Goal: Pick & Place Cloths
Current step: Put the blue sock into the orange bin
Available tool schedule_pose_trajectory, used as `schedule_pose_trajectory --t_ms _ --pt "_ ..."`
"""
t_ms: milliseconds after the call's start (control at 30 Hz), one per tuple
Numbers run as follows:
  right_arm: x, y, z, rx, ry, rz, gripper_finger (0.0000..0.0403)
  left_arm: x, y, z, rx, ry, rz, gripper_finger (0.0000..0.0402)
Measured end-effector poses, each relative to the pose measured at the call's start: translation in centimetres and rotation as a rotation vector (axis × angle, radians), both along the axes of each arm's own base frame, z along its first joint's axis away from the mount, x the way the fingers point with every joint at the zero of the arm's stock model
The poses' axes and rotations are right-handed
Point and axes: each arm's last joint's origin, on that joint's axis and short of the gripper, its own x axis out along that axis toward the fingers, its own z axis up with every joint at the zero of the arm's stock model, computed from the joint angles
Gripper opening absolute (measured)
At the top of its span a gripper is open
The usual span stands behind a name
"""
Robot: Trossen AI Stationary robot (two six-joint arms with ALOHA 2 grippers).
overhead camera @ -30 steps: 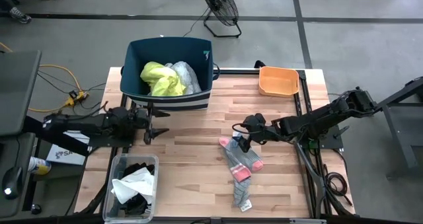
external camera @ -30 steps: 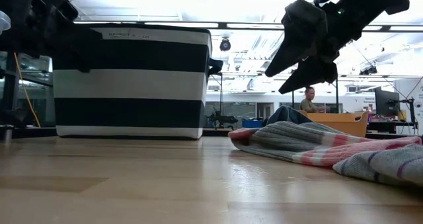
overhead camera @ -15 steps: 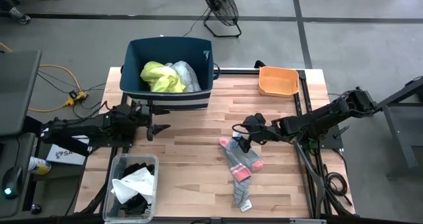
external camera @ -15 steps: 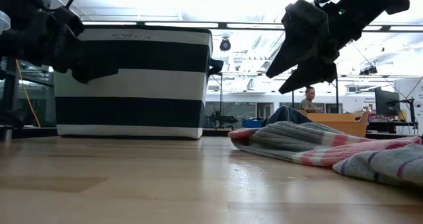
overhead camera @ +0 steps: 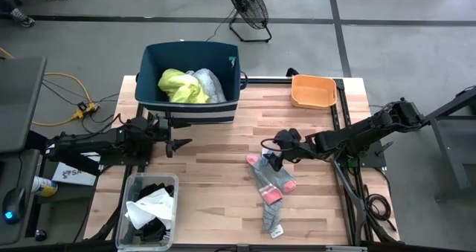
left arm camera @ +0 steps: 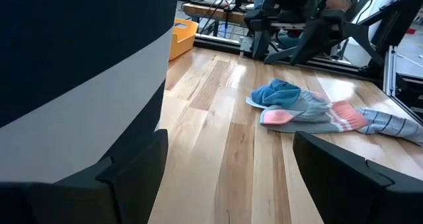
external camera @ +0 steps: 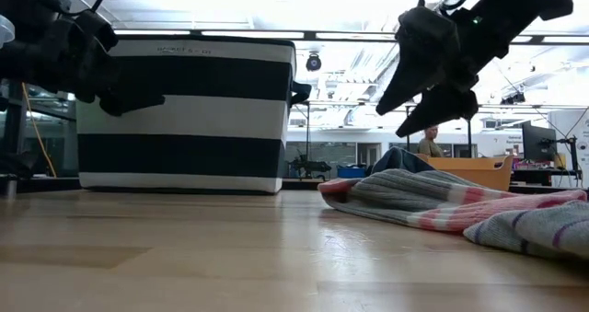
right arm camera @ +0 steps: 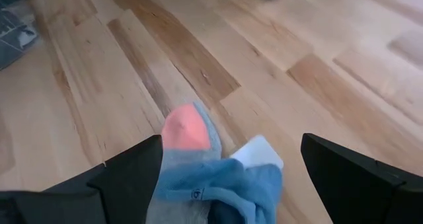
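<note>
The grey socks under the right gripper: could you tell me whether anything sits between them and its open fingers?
Something does. The right gripper hangs open just above the grey socks, with only a blue rag bunched on them.

Wood, knit and plastic surfaces

You are looking at a smooth, faintly glossy plank table (overhead camera: 223, 181), soft ribbed-knit grey socks with pink toes (overhead camera: 269, 181), a matt dark-blue bin (overhead camera: 152, 62), and a smooth orange plastic tray (overhead camera: 313, 91).

A dark-blue bin (overhead camera: 223, 59) and orange tray (overhead camera: 313, 91) sit along the table's (overhead camera: 223, 200) far edge.
</note>
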Motion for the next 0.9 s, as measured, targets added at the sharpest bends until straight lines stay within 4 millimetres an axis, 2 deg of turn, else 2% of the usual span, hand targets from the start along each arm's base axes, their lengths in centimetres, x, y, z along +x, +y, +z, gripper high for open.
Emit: schedule_pose_trajectory --t_ms 333,667,900 --pt "-1.1 0.6 -1.0 0.146 0.134 0.008 0.0353 0.0 0.0 0.0 0.000 0.000 0.000 0.0321" --pt "-1.8 2.4 -1.1 -0.011 0.172 0.134 0.0353 0.0 0.0 0.0 0.000 -0.001 0.000 0.0321" --pt "-2.1 3.2 -1.0 -0.081 0.162 0.149 0.0353 0.0 0.0 0.0 0.000 -0.001 0.000 0.0321"
